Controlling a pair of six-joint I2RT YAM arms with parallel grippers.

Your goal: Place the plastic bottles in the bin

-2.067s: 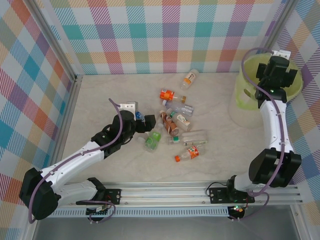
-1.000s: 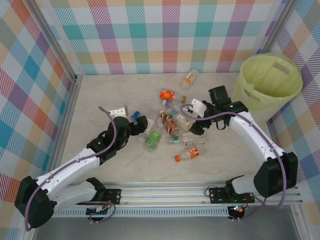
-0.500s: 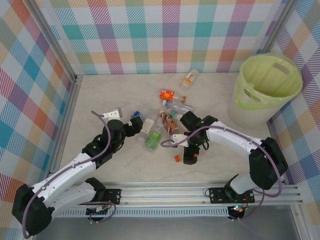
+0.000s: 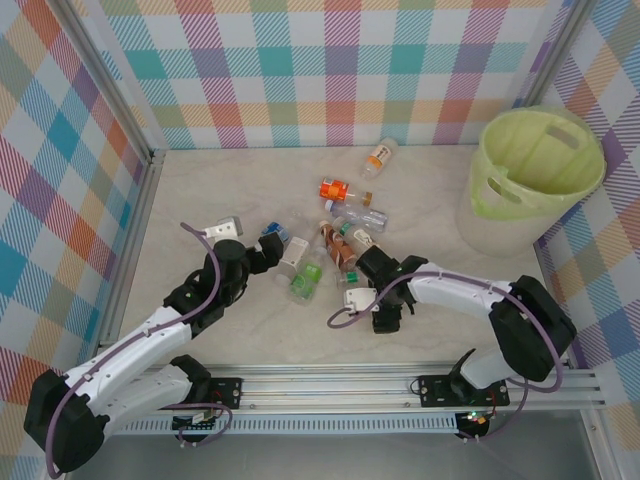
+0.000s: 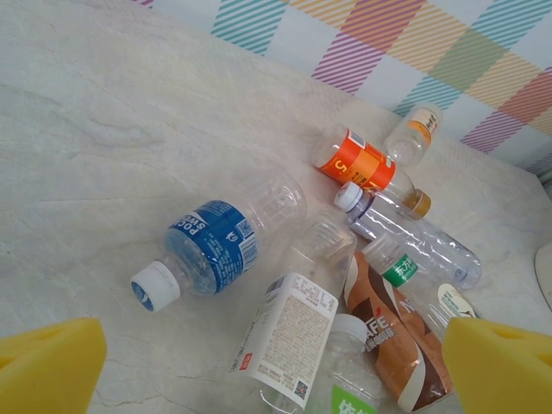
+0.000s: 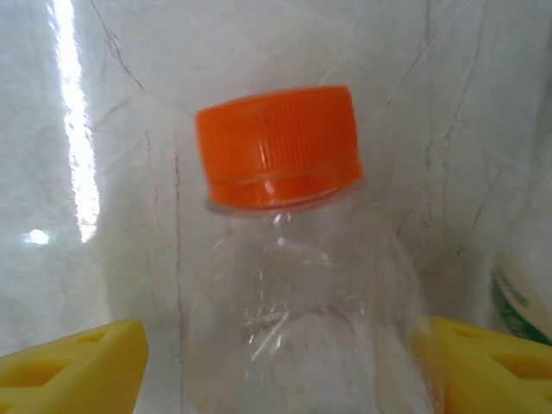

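Observation:
Several plastic bottles (image 4: 338, 235) lie in a loose pile at mid-table. My left gripper (image 4: 272, 252) hovers open at the pile's left edge, with nothing between its yellow pads (image 5: 47, 366). Just ahead of it lie a blue-labelled bottle (image 5: 211, 241), a white-labelled one (image 5: 297, 319) and a brown one (image 5: 388, 336). My right gripper (image 4: 383, 315) is down on the table in front of the pile. It stands astride a clear bottle with an orange cap (image 6: 278, 147), and a gap still shows at the left pad (image 6: 73, 366). The bin (image 4: 535, 175), lined in lime green, stands at the far right.
An orange-labelled bottle (image 4: 335, 188) and a small orange-and-white one (image 4: 378, 157) lie farther back. Checked walls close the table at the back and both sides. A metal rail (image 4: 330, 385) runs along the near edge.
My right arm swung from the bin to the pile, then came down over the orange-capped bottle with its jaws narrowing. The left arm shifted slightly left.

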